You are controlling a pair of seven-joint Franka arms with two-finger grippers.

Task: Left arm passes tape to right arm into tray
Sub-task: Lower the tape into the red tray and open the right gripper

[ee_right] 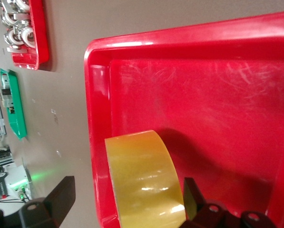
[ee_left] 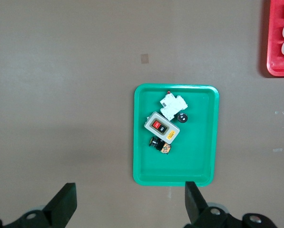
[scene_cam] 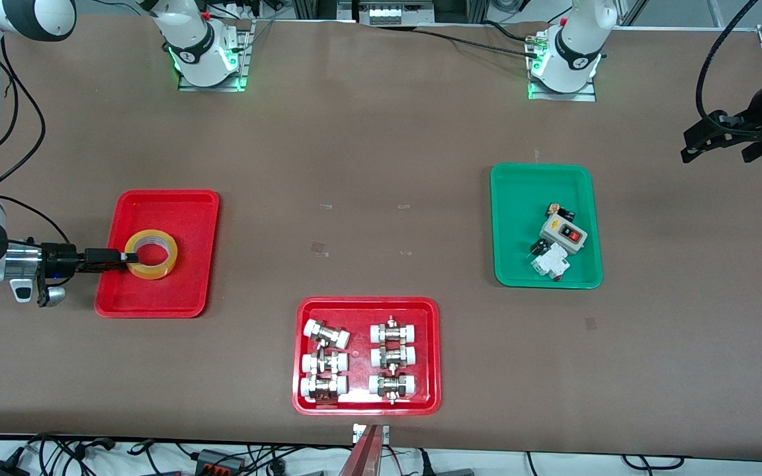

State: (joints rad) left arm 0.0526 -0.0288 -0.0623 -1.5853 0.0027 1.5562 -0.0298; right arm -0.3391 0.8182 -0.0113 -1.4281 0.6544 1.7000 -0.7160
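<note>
A green tray (scene_cam: 510,264) lies toward the left arm's end of the table (scene_cam: 381,165). It holds a grey switch box (scene_cam: 563,233) with red and black buttons, a white breaker (scene_cam: 550,260) touching it, and small dark parts. A red fittings tray (scene_cam: 305,403) — nearest the front camera — holds six pipe fittings (scene_cam: 392,357) in two columns of three.

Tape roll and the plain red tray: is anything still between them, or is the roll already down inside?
Nothing visible stands between them. The tape is still tilted over the plain red tray, with the right gripper open around its wall. The left gripper waits open, above the table by the green tray.
</note>
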